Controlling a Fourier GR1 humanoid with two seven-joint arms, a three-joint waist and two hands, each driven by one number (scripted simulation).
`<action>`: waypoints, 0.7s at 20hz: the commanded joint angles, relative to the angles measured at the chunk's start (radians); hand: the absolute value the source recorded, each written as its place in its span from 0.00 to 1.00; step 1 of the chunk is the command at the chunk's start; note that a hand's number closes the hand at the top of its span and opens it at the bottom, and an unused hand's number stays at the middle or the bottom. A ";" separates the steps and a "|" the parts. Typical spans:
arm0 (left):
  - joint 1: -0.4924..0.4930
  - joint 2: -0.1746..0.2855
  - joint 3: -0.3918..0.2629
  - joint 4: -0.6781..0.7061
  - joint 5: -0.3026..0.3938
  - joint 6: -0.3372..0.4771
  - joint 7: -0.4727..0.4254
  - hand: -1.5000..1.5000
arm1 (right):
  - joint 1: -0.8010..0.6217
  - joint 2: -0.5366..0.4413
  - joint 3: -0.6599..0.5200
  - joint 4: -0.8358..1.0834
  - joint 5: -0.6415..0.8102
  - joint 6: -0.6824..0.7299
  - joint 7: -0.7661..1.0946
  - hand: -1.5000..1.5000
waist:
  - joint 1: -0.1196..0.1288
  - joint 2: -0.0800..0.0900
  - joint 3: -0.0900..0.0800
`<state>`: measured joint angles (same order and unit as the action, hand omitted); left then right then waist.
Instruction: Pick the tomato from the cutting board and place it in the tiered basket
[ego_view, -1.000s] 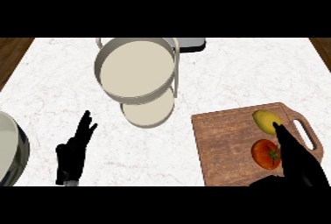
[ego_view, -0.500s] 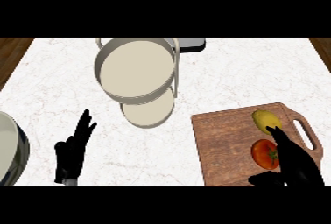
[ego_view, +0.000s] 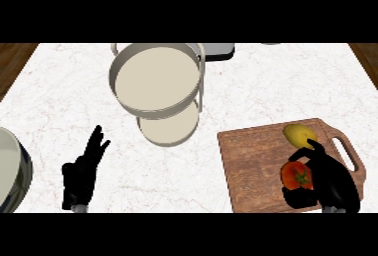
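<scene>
Tomato (ego_view: 296, 178) — round, stem up.

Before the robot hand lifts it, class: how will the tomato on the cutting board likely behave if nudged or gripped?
Being round, the tomato would probably roll if nudged on the flat cutting board. Its smooth skin might slip in the right robot hand.

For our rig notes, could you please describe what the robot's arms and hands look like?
The left hand and right hand are both plain black, with slender fingers and a thumb. Only a sliver of grey forearm shows beneath each hand at the view's lower edge. No cables, markings or sleeves are visible.
</scene>
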<state>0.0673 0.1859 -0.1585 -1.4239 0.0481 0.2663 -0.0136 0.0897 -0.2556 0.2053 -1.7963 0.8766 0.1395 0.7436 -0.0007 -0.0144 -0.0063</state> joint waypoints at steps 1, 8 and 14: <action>-0.022 -0.028 0.011 0.106 -0.010 -0.005 -0.025 0.50 | -0.021 -0.007 0.029 0.079 0.069 -0.047 -0.075 1.00 | 0.000 0.015 0.006; -0.029 -0.008 0.025 0.021 -0.013 -0.009 0.066 0.50 | -0.038 0.026 0.108 0.043 0.137 -0.070 -0.113 1.00 | 0.004 0.015 0.006; -0.014 -0.044 0.011 0.116 -0.034 -0.001 -0.025 0.50 | -0.168 0.097 0.306 -0.014 0.135 0.177 -0.064 1.00 | 0.007 0.017 0.005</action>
<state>0.0569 0.1699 -0.1512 -1.4146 0.0258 0.2538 -0.0061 -0.0062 -0.2192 0.4180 -1.7975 1.0053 0.2175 0.6468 0.0100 -0.0082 0.0002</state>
